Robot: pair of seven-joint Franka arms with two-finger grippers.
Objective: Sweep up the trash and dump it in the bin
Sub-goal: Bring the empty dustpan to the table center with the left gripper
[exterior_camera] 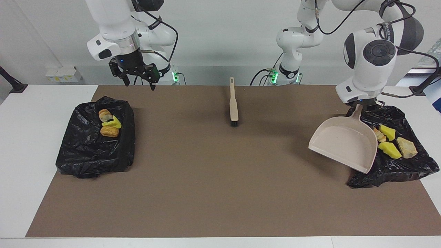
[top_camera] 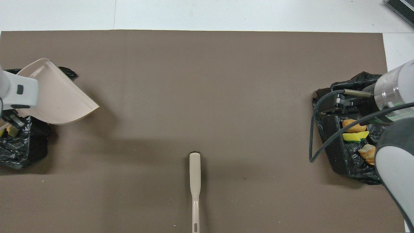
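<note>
The trash is split between two black-bagged bins. Four pieces (exterior_camera: 392,142) sit in the bin (exterior_camera: 396,165) at the left arm's end of the table: two yellow chunks and two tan lumps. Three more (exterior_camera: 109,124) sit in the other bin (exterior_camera: 93,151) at the right arm's end: two tan lumps with one yellow chunk between them. So seven total, all already in bins, none on the brown mat (exterior_camera: 220,179).

The left gripper (exterior_camera: 360,105) is clamped on the handle of the beige dustpan (exterior_camera: 344,144), holding it up in the air, tilted, over the mat's edge and the side of its bin. The pan looks empty.

The right gripper (exterior_camera: 137,77) hangs high above the inner side of its bin, fingers spread wide and holding nothing. That arm is just waiting.

One beige brush (exterior_camera: 233,103) lies flat on the mat midway between the bins, bristles pointing away from the robots.

There's some lettering on the left arm's dark joint band, can't read it.
</note>
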